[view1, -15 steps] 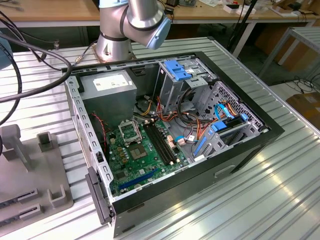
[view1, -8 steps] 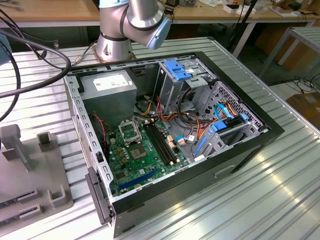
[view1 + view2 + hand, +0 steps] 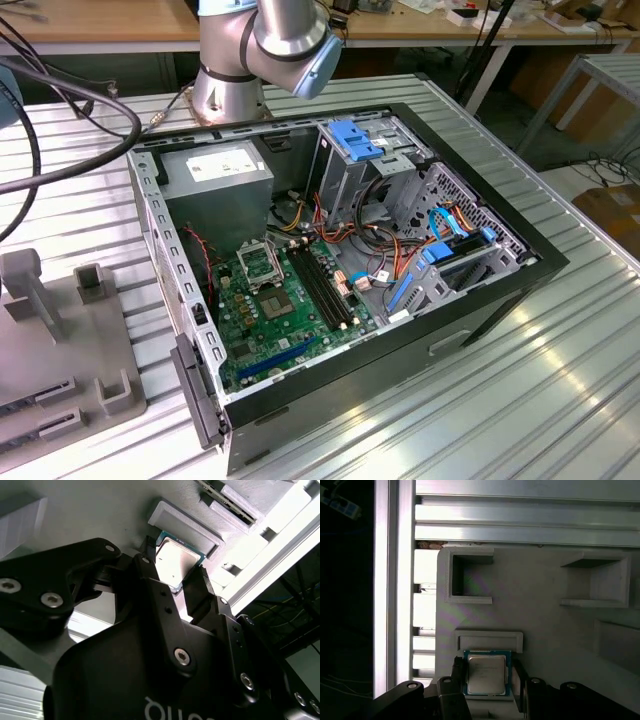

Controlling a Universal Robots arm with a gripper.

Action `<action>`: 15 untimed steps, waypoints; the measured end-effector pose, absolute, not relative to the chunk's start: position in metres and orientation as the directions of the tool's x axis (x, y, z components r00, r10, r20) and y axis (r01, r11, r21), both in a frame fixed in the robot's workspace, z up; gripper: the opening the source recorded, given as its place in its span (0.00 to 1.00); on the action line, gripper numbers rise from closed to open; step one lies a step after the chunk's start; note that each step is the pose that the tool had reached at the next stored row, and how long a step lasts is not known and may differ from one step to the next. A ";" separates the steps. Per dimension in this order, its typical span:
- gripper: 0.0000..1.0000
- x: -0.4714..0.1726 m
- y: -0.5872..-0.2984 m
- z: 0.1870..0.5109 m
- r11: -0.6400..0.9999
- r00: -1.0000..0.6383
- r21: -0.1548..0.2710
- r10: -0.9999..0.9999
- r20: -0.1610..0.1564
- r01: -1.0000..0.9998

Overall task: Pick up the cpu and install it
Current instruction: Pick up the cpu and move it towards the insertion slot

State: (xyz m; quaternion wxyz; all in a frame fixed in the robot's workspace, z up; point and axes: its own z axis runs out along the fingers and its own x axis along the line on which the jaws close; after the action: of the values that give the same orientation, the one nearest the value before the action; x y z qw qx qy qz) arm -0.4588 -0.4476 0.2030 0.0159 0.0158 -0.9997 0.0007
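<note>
1. The end effector [image 3: 488, 664] [image 3: 174, 562] is closed on the cpu. In both wrist views its two black fingers stand one at each side of the cpu [image 3: 486, 675] [image 3: 176, 560], against its edges.
2. The cpu lies flat on a pale grey fixture [image 3: 545, 625] [image 3: 100, 510], metal top upward with a green rim around it. It is not lifted.
3. A raised bar [image 3: 488, 640] [image 3: 185, 522] of the fixture sits just beside one edge of the cpu. Beyond it, in the first wrist view, is a square open pocket [image 3: 470, 575].
4. The fixture rests on a ribbed aluminium surface [image 3: 520, 525] [image 3: 520, 400].
5. In the exterior view the fixture [image 3: 70, 345] sits near, at the exterior view's left.
6. To its right an open computer case [image 3: 330, 395] lies on the surface, its green motherboard [image 3: 270, 320] facing up.
7. Near the middle of the motherboard is a silver square socket frame [image 3: 262, 265]. Nothing can be made out seated in it.
8. Farther back in the case is a grey power supply [image 3: 220, 170] with a white label.
9. Behind the case stands the arm base [image 3: 230, 85] on the surface.
10. Farthest away are wooden benches [image 3: 110, 20].
</note>
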 end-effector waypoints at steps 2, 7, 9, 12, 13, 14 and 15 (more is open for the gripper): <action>0.47 -0.459 -0.448 0.204 0.999 -0.999 -0.001 -0.032 0.032 -0.032; 0.47 -0.459 -0.448 0.205 0.999 -0.999 -0.001 -0.032 0.032 -0.032; 0.47 -0.459 -0.448 0.206 0.999 -0.999 -0.001 -0.032 0.032 -0.032; 0.47 -0.459 -0.448 0.207 0.999 -0.999 -0.001 -0.032 0.032 -0.032; 0.47 -0.459 -0.448 0.207 0.999 -0.999 -0.001 -0.032 0.032 -0.032; 0.47 -0.459 -0.448 0.208 0.999 -0.999 -0.001 -0.032 0.032 -0.032; 0.47 -0.459 -0.448 0.208 0.999 -0.999 -0.001 -0.032 0.032 -0.032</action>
State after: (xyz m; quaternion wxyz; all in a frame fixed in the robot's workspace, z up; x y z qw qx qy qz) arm -0.4588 -0.4476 0.2080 0.0159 0.0159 -0.9997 0.0007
